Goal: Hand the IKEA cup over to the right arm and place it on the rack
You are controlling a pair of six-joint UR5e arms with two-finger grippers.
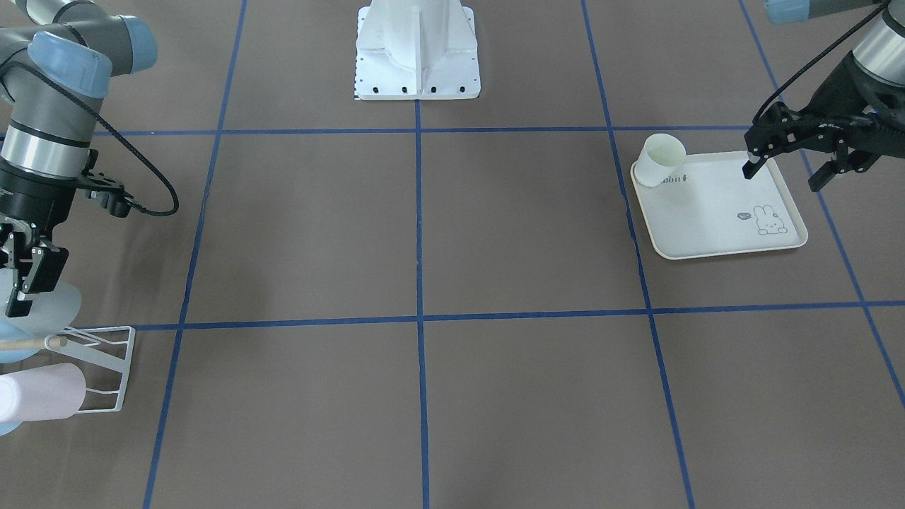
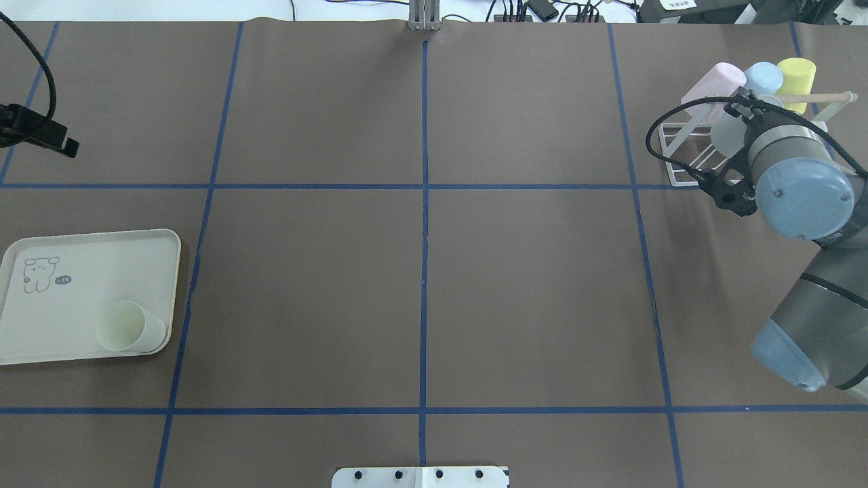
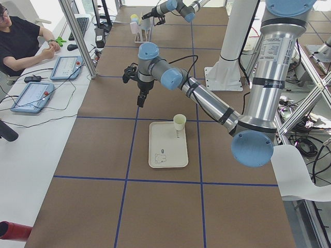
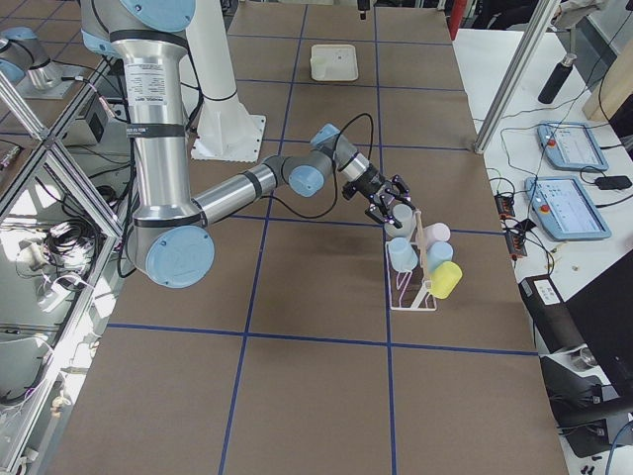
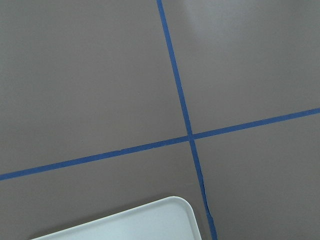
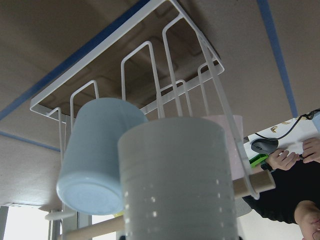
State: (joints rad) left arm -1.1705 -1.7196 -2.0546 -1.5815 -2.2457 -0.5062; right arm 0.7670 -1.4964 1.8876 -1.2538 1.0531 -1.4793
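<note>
A cream IKEA cup stands upright on the near corner of the rabbit-print tray. My left gripper hangs open above the tray's outer edge, empty and apart from that cup. At the other end of the table, my right gripper is at the white wire rack. It is closed around the body of a pale grey cup. That cup is tilted among the prongs beside the wooden rod. The fingertips are hidden in the right wrist view.
Pink, blue and yellow cups hang on the rack. The robot's white base stands at the table's middle edge. A seated person is at a side desk with tablets. Blue tape lines grid the brown mat.
</note>
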